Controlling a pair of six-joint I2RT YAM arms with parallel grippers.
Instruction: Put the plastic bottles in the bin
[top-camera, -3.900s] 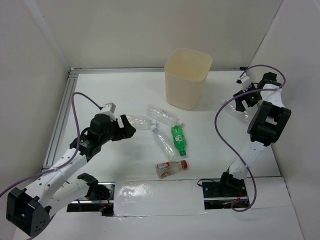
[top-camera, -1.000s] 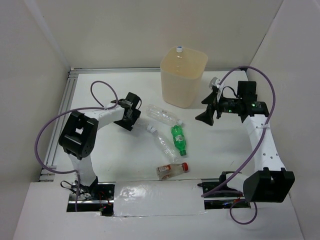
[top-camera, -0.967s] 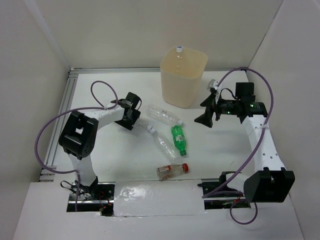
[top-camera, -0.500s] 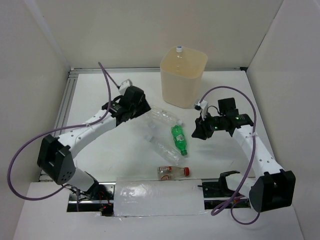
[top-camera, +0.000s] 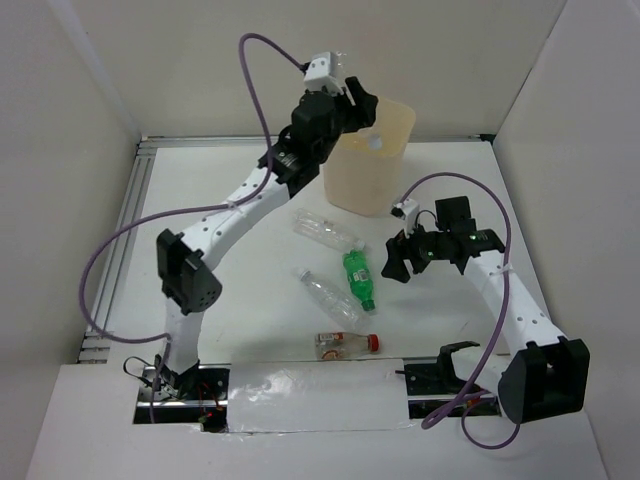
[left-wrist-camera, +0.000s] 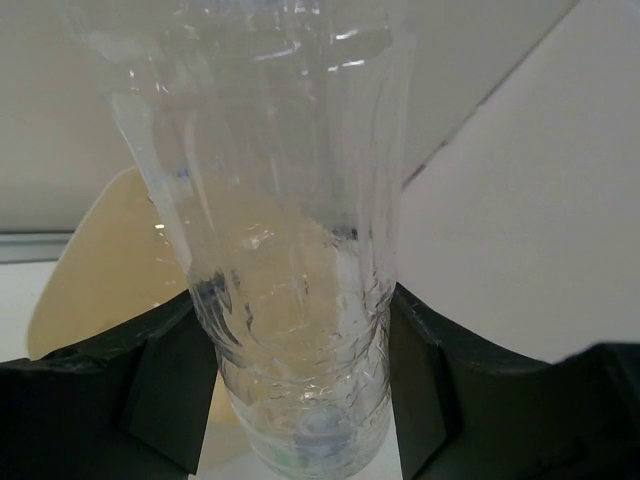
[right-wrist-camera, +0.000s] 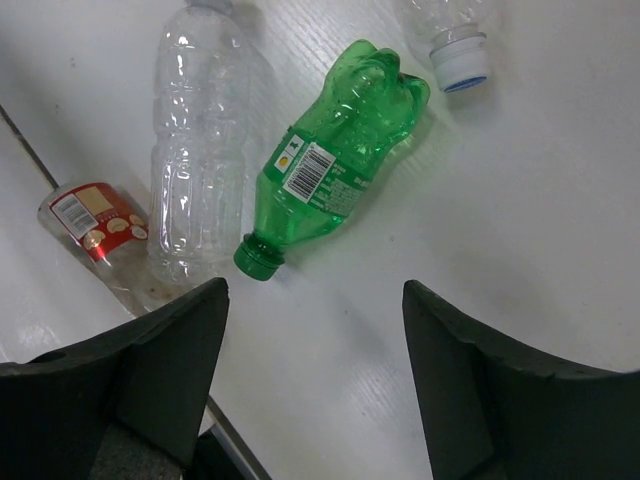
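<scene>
My left gripper (top-camera: 357, 104) is raised over the left rim of the cream bin (top-camera: 385, 175) and is shut on a clear bottle (left-wrist-camera: 290, 230). The bin's rim (left-wrist-camera: 95, 265) shows behind that bottle. A white cap (top-camera: 377, 143) shows in the bin's mouth under the gripper. On the table lie two clear bottles (top-camera: 325, 229) (top-camera: 325, 295), a green bottle (top-camera: 357, 280) and a red-capped bottle (top-camera: 345, 343). My right gripper (top-camera: 392, 265) is open and empty, just right of the green bottle. In the right wrist view (right-wrist-camera: 314, 290) it hovers past the cap end of the green bottle (right-wrist-camera: 335, 175).
White walls close in the table on three sides. An aluminium rail (top-camera: 125, 230) runs along the left edge. The right wrist view also shows a clear bottle (right-wrist-camera: 200, 130), the red-labelled bottle (right-wrist-camera: 95, 220) and another bottle's cap (right-wrist-camera: 458, 58).
My left arm has risen from the table to above the bin with a clear bottle in its grip. My right gripper came from beside the bin toward the green bottle, then held still.
</scene>
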